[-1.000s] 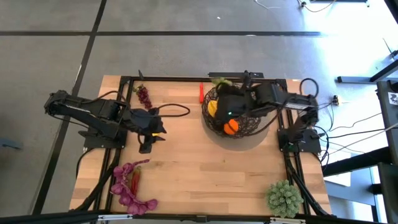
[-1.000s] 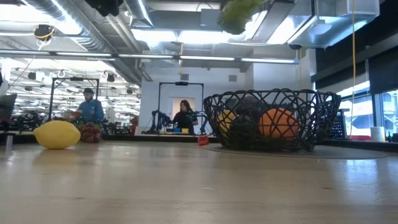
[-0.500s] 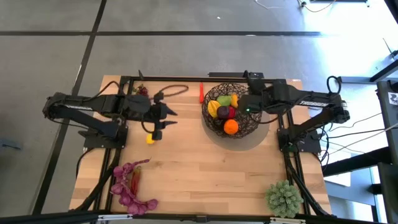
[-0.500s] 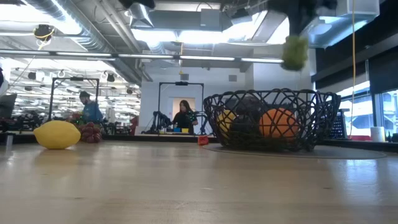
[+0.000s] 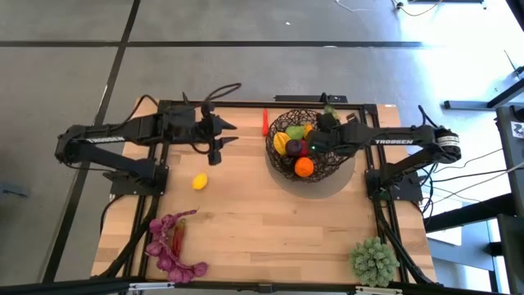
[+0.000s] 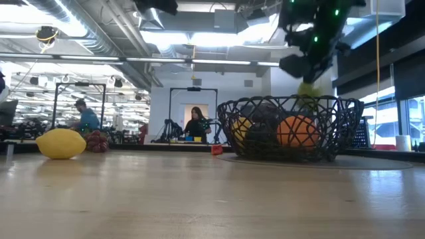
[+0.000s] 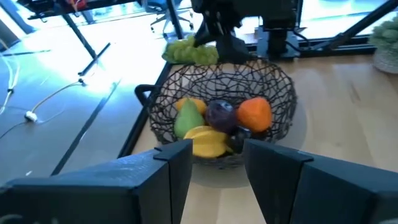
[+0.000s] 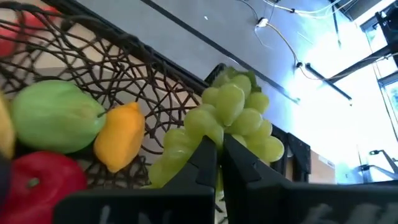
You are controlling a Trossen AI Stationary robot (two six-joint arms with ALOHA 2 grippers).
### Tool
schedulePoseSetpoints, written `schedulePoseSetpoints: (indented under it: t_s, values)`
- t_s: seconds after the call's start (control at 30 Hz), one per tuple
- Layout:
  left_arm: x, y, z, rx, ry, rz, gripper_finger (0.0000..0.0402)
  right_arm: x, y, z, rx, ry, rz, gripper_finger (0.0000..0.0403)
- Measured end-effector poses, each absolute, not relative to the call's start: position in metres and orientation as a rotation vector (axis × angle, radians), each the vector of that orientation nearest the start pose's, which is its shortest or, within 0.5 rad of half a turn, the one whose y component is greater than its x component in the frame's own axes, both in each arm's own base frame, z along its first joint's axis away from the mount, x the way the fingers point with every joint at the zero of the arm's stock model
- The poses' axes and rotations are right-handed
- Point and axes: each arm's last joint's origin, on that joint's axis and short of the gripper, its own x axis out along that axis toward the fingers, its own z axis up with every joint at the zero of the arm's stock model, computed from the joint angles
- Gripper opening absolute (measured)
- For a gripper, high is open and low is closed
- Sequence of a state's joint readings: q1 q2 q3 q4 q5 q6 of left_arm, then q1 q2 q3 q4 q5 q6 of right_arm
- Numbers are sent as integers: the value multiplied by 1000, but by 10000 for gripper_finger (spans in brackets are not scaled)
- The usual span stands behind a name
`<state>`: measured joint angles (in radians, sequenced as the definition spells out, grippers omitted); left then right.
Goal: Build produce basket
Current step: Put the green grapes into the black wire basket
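Grey floor [image 5: 246,24], bright ceiling lights [image 6: 219,40]

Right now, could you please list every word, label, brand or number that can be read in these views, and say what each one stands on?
"TROSSEN": white letters on the right arm, seen in the high view.
A white sign with dark marks at the right edge of the high view: too cut off to read.
Nothing readable on the basket, the produce, the table or in the room behind.

Green grapes [image 8: 233,121] — dark open-weave basket [image 5: 282,156].
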<state>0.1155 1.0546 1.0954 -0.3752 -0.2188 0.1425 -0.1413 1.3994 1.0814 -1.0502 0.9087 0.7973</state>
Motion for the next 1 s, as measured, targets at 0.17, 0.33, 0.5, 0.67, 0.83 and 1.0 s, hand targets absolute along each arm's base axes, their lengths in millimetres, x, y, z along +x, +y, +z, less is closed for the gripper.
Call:
schedulePoseSetpoints:
  t_s: [0.17, 0.33, 0.5, 0.67, 0.83, 1.0]
  values:
    - [219, 40, 372, 152, 359, 342, 134, 243, -60, 233, 93, 807, -1264, 0]
    - [218, 47, 372, 176, 364, 331, 134, 242, -60, 213, 71, 779, -1252, 0]
    - [217, 53, 372, 169, 363, 304, 134, 237, -59, 198, 20, 792, -1252, 0]
    - [215, 60, 372, 165, 366, 333, 134, 236, -59, 182, -5, 765, -1212, 0]
    - [214, 63, 372, 162, 368, 350, 134, 230, -61, 169, 4, 756, -1219, 0]
    - [214, 64, 372, 161, 369, 353, 134, 224, -65, 157, -2, 785, -1224, 0]
